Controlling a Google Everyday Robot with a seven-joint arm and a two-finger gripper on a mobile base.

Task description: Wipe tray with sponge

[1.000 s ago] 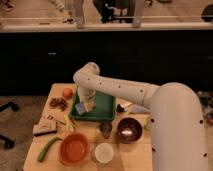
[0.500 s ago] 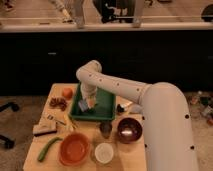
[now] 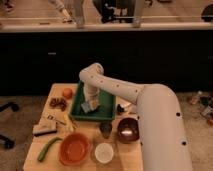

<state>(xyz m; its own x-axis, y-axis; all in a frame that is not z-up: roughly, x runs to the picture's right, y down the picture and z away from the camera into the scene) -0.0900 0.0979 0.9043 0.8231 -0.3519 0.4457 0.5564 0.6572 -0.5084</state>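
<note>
The green tray [image 3: 104, 116] sits on the wooden table, back centre. My white arm reaches in from the right and bends down into the tray. The gripper [image 3: 90, 103] is low inside the tray, left of its middle, holding the small blue-grey sponge [image 3: 89, 107]. The arm's wrist hides part of the tray's inside.
An orange bowl [image 3: 75, 148], a white cup [image 3: 104, 152], a dark bowl [image 3: 128, 129] and a dark cup [image 3: 105, 128] stand in front of the tray. A green vegetable [image 3: 48, 148] and a scrub brush [image 3: 44, 129] lie at the left. An orange fruit [image 3: 67, 92] sits at the back left.
The gripper with the sponge has shifted slightly right and down inside the tray; the arm's elbow moved a little to the right.
</note>
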